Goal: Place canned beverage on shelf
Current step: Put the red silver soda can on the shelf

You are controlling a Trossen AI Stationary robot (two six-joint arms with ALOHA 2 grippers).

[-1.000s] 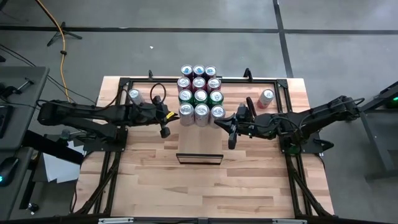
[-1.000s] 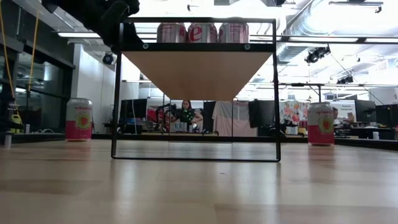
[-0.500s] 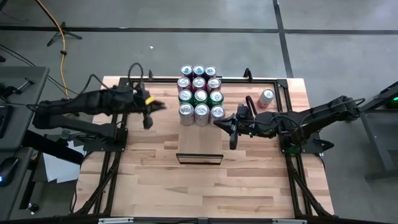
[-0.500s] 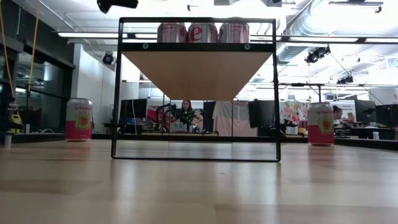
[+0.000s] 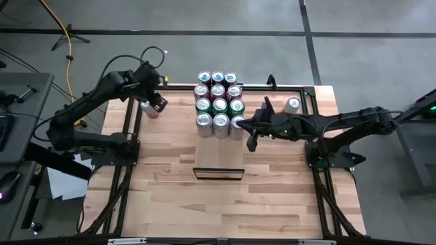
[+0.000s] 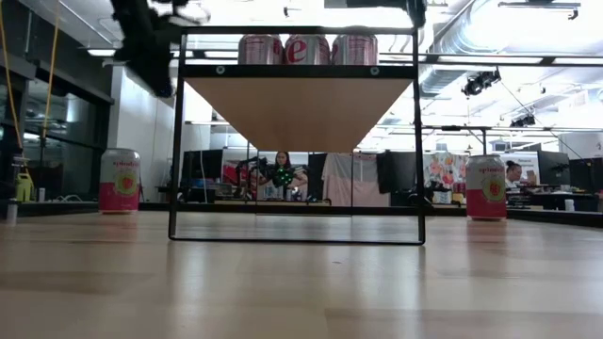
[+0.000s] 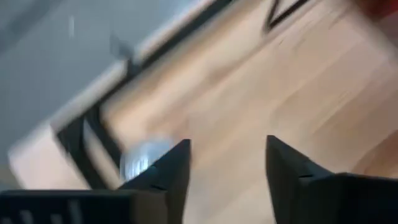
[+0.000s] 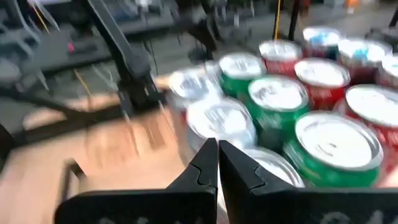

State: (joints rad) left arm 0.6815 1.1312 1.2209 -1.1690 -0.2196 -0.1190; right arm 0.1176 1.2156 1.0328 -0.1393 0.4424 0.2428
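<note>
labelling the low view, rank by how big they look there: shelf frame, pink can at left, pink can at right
1. shelf frame, by far the largest.
2 and 3. pink can at left and pink can at right look about the same size; they may sit at different depths, so I won't rank them.

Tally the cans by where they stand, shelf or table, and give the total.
On the shelf: 12 cans
On the table: 2, the left can and the right can
Total: 14
</note>
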